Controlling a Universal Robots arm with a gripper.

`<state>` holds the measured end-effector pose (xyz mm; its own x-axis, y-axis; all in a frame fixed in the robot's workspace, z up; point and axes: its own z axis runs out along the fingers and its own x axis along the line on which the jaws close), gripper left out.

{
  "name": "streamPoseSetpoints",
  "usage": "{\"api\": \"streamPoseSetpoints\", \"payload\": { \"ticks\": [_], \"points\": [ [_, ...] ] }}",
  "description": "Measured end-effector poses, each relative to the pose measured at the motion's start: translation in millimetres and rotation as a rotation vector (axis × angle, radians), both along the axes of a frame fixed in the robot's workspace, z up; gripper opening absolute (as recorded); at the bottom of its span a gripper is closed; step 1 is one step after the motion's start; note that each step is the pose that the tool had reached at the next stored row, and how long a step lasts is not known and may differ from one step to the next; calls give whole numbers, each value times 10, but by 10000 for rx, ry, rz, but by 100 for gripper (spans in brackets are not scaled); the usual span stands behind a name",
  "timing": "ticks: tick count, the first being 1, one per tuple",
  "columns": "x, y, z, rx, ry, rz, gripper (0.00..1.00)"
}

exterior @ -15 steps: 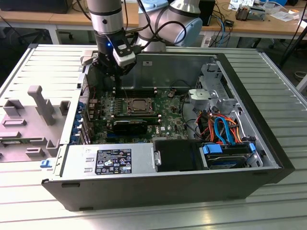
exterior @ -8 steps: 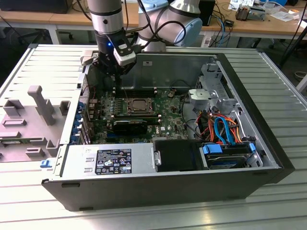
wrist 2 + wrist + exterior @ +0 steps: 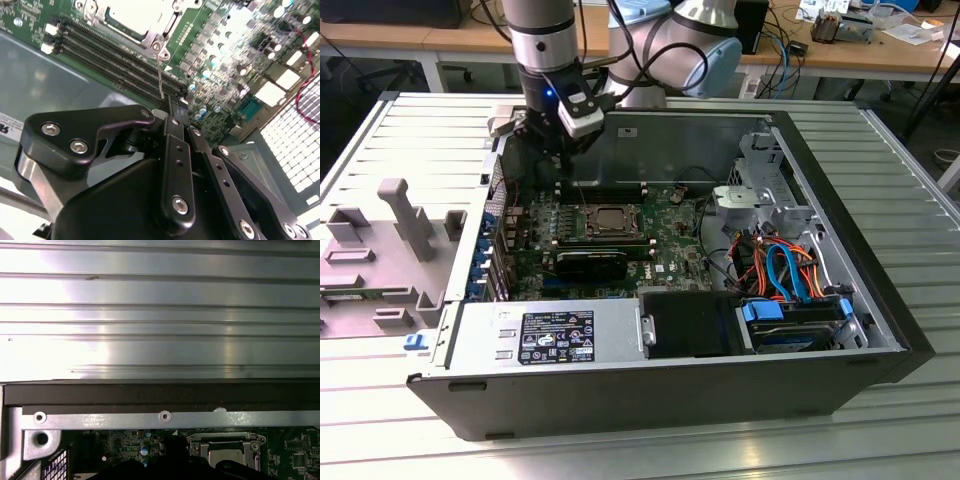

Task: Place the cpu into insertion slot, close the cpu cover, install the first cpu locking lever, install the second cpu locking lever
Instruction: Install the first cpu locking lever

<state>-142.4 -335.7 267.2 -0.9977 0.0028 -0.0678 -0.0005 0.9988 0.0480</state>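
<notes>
In the open computer case (image 3: 840, 180), the cpu (image 3: 611, 217) lies with its silver top up in the insertion slot (image 3: 588, 235) on the green motherboard. The cpu cover (image 3: 143, 38) lies flat around the cpu (image 3: 134, 12). A thin wire locking lever (image 3: 160, 75) stands up from one corner of the socket, its free end close to my fingertips. My gripper (image 3: 560, 170) hangs at the exterior view's left rear of the socket, a little above the board. In the second wrist view the gripper (image 3: 176, 107) looks shut with nothing seen between its fingers. The socket (image 3: 227, 452) also shows in the first wrist view.
Long black memory slots (image 3: 110, 55) run between the socket and my gripper. A black card (image 3: 590, 262) sits in front of the socket. The power supply (image 3: 545, 335) and drive cables (image 3: 785, 270) fill the case front. A grey fixture (image 3: 405, 215) stands outside on the ribbed table.
</notes>
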Motion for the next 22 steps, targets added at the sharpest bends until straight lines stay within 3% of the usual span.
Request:
{"api": "streamPoseSetpoints", "payload": {
  "ticks": [9,16,22],
  "points": [
    [10,-19,-5,26,6,98,11],
    [112,-19,-13,26,85,185,11],
    [158,-19,-18,27,114,219,11]
  ]
}}
